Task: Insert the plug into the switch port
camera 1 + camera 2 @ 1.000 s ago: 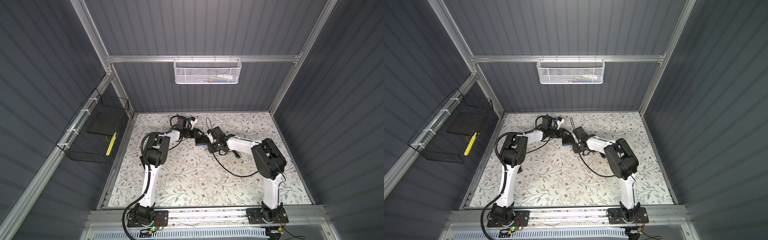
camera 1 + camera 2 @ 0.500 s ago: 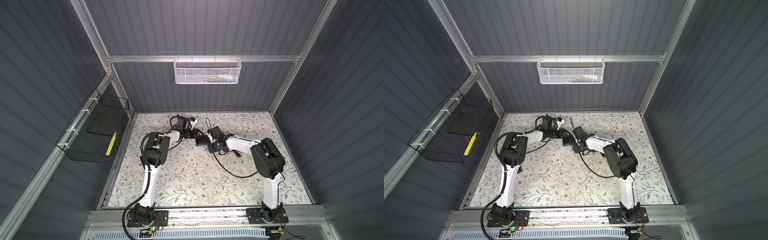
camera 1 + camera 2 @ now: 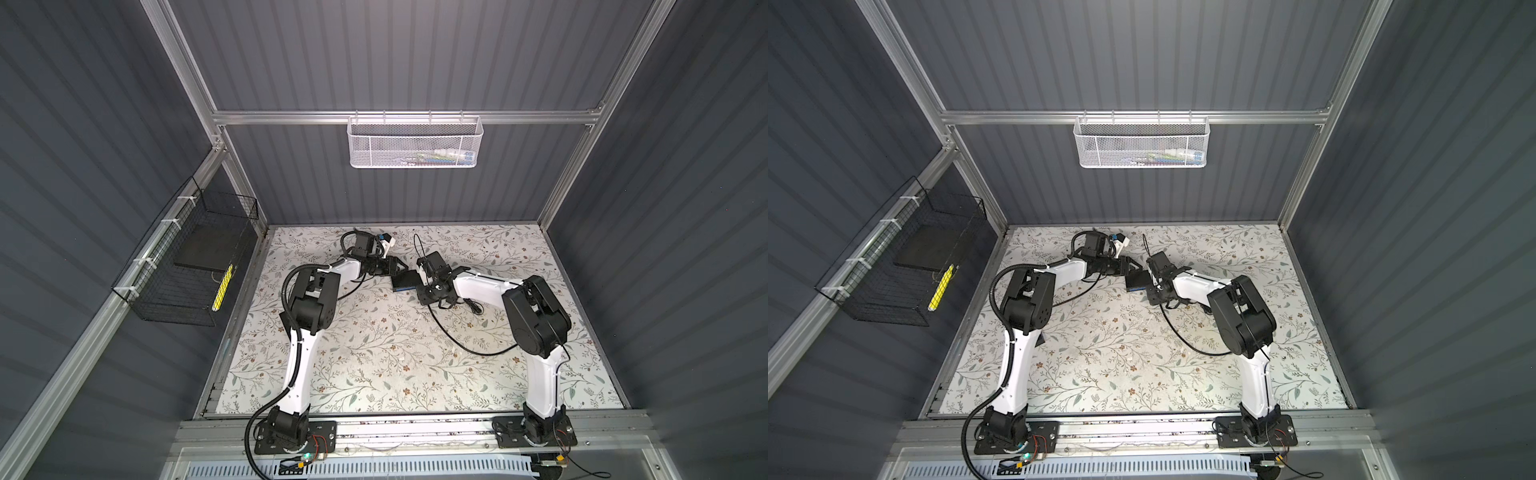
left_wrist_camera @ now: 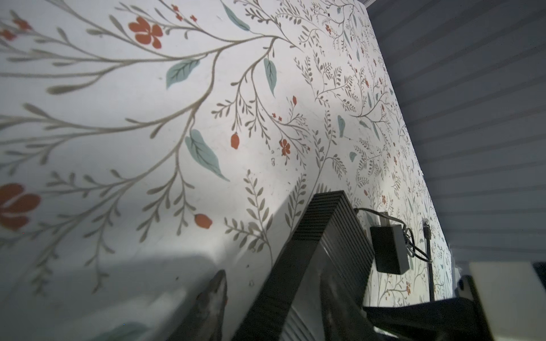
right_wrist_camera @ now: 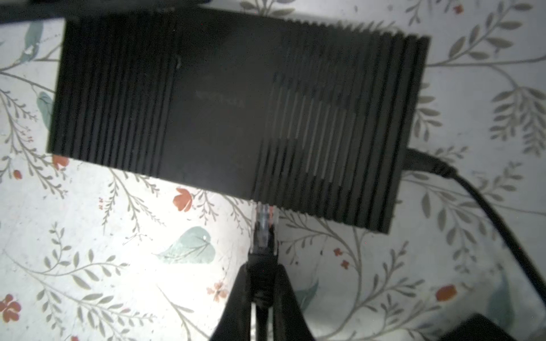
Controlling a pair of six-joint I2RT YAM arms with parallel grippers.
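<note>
Just plug (image 5: 263, 224) at switch (image 5: 236, 103) edge, open mat (image 5: 118, 251) either side.

You've got a white mesh basket (image 3: 414, 141) on the back rail. A black wire basket (image 3: 178, 299) on the left wall holds a dark flat slab (image 3: 208, 249) and a yellow stick (image 3: 222, 282). A floral table cover (image 3: 374, 353) lies underneath.

Box (image 3: 403, 281) lies between left claw (image 3: 400, 267) and plug (image 5: 264, 224).
</note>
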